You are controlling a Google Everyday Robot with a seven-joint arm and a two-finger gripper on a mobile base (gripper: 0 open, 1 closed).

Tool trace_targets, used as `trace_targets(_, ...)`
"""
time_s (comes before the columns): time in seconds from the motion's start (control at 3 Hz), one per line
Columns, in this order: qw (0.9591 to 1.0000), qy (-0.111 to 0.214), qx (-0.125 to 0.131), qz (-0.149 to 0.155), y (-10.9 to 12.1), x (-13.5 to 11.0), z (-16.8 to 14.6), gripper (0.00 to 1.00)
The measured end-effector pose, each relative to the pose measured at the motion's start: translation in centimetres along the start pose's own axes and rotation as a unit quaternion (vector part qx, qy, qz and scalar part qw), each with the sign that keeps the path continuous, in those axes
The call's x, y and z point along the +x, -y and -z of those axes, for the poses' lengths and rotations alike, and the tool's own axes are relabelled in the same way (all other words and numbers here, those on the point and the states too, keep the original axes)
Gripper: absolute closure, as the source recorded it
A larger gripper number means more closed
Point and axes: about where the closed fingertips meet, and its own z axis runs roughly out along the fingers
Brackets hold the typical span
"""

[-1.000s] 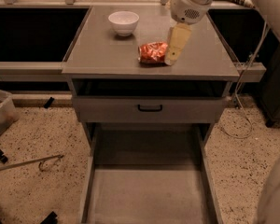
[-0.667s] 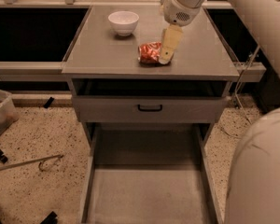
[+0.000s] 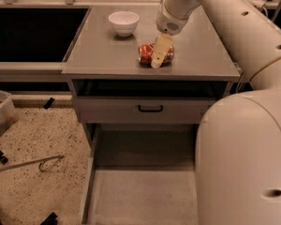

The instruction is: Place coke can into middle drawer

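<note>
Robot gripper (image 3: 159, 55) at a coke can (image 3: 145, 53) on a table (image 3: 201, 55).
The can lies near a white bowl (image 3: 123, 21); middle drawer (image 3: 145, 196) open below. Grip open or closed: cannot tell.

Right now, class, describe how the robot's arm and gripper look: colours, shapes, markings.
The arm is cream-white, built of thick, smooth, rounded segments with small dark holes along it. The gripper, at the coke can on the cabinet top, is pale yellow, below a rounded white wrist bearing a grey round patch.
</note>
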Motion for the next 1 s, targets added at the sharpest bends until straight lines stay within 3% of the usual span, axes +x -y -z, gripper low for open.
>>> trace_targets(0.67, 0.9996, 0.006, -0.026, -0.007, 1.3, -0.3, -4.0, 0.0)
trace_targets(1.0, 0.9992, 0.002, -0.037, -0.012, 1.2, 0.4, -4.8, 0.19)
